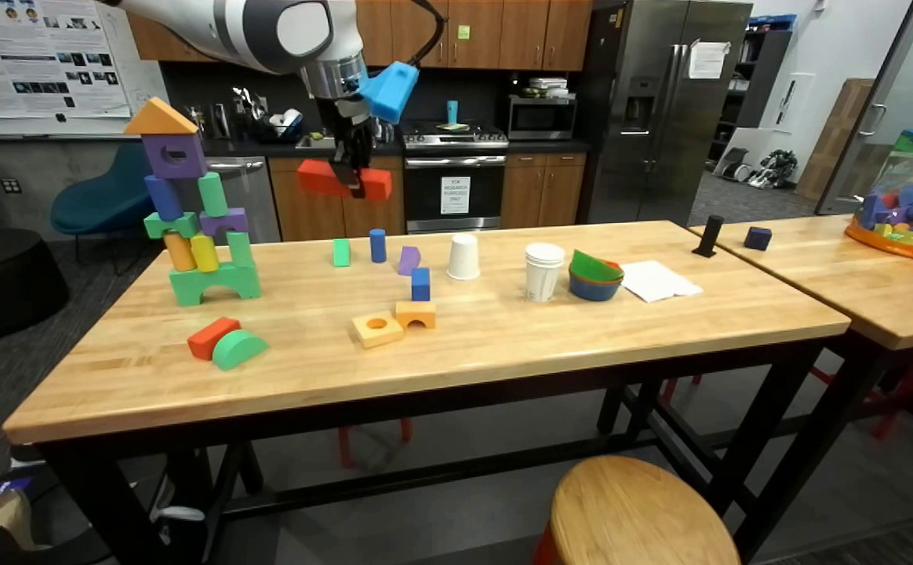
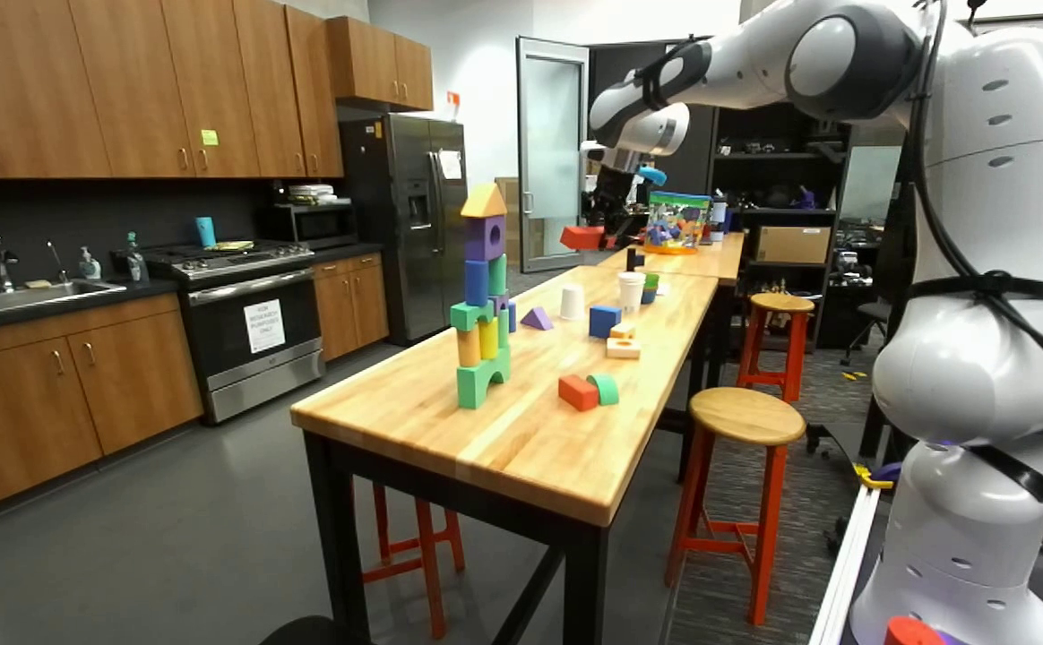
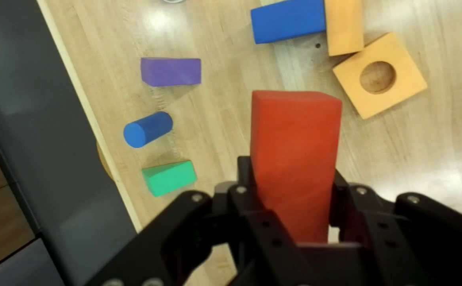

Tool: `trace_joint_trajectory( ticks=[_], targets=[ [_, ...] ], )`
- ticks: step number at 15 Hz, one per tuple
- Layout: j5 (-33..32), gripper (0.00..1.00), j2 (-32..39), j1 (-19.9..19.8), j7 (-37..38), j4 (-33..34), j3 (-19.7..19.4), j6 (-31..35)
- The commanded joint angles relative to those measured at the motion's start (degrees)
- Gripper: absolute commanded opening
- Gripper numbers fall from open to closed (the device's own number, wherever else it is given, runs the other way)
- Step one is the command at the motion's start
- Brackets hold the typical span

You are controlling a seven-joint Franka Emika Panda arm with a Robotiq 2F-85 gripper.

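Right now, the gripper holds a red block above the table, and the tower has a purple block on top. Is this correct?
Almost: the top block of the tower is orange; a purple block sits under it, as both exterior views show. The gripper holds a red block above the table.

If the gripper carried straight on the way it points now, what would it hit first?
Probably the wooden tabletop: the gripper points down, a red block in its jaws. In the wrist view the orange holed block looks off to one side, though depth is unclear.

Stacked white cups [image 1: 544, 275] beside coloured bowls [image 1: 594, 271], white paper sheet [image 1: 655, 281], dark refrigerator [image 1: 658, 114], oven [image 1: 456, 171], round wooden stool [image 1: 645, 514]
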Motion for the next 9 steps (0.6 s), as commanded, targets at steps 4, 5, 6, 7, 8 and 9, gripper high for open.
trace_joint_trajectory(
  ticks=[4, 5, 6, 7, 8, 9],
  targets=[
    [4.0, 0.16, -11.2, 7.0, -6.5, -18.5, -7.8, 1.7],
    [4.4, 0.16, -11.3, 8.0, -6.7, -19.2, -8.4, 2.2],
    [4.3, 0.16, -11.0, 9.1, -5.9, -19.6, -8.9, 3.0],
    [3.5, 0.16, -9.0, 9.3, -5.3, -16.5, -9.9, 0.8],
    [3.5, 0.41, -9.1, 9.9, -5.2, -17.0, -10.3, 0.9],
    [3.4, 0.41, -8.9, 10.3, -5.1, -16.9, -10.6, 0.8]
  ],
)
